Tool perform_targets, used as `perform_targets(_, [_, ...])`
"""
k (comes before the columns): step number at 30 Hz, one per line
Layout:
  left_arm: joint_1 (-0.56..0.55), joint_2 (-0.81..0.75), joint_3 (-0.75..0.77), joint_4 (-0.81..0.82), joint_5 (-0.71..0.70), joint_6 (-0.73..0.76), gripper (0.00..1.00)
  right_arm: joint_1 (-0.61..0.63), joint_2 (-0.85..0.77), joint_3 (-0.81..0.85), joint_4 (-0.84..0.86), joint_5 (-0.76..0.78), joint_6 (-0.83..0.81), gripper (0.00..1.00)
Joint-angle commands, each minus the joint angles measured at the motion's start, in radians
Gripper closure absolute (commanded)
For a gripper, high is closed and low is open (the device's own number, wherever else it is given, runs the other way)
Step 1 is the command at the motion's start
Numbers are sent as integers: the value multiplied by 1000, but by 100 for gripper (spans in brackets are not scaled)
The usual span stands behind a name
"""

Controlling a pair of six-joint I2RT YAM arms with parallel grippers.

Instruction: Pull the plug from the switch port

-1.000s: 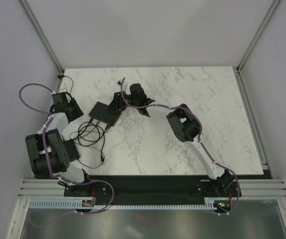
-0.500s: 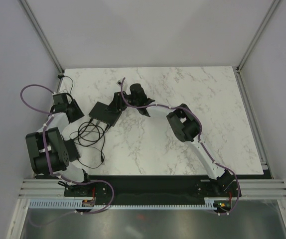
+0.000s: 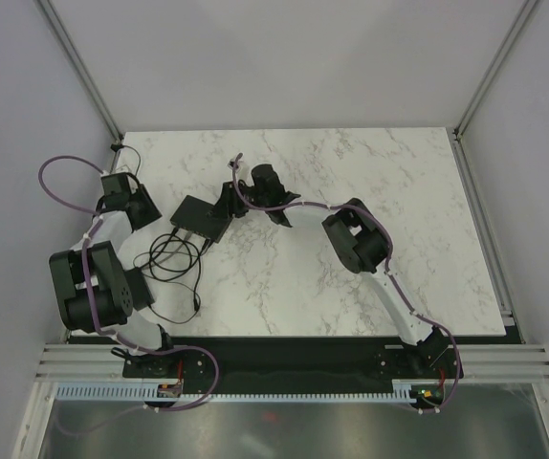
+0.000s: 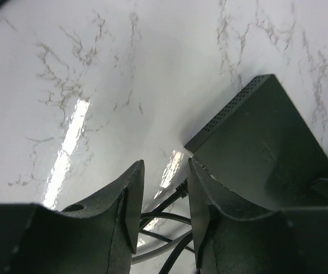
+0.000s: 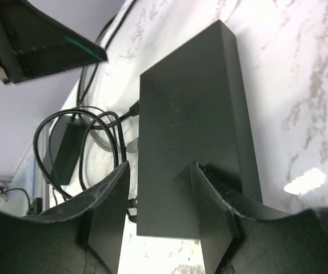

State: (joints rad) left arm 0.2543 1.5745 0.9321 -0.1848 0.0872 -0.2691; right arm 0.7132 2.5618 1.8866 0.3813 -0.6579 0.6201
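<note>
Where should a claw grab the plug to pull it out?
Grab the plug by its stiff body, where it sticks out of the switch, not the floppy cable. Probably come from the cable side, where the left claw sits, and pull straight out.

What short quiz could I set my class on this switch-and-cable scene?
1. True or false: the switch lies flat on the marble table.
2. Fill in: the right gripper hangs open over the ____.
3. Where does the coiled cable lie? A. on the table beside the switch B. at the table's right edge C. on top of the switch
Key: 1 true; 2 switch; 3 A.
</note>
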Motion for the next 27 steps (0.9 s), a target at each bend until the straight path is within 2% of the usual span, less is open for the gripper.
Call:
perform_targets(1, [-22, -21, 70, 31, 2, -7, 57, 28, -146, -82, -88, 125, -112, 45])
perform_targets(3, [-24, 15, 106, 31, 2, -7, 57, 32, -211, -122, -145, 170, -141, 44])
perform_targets(6, [-26, 96, 174, 31, 2, -7, 57, 32, -288, -233, -182, 315, -148, 42])
perform_targets(7, [-30, 114, 191, -46, 398, 69, 30, 32, -302, -245, -194, 332, -148, 42])
perform_targets(12, [-35, 209, 247, -56, 457, 65, 20, 31, -353, -270, -328, 425, -134, 37])
perform_targets(20, [-44, 188, 183, -33, 468, 51, 20, 32, -315, -279, -311, 411, -7, 40])
perform_targets(21, [-47, 179, 179, -21, 391, 56, 24, 35, -307, -271, -309, 418, 19, 41])
perform_targets(27, [-84, 101, 174, -59, 257, 88, 24, 37, -233, -203, -291, 419, 107, 43])
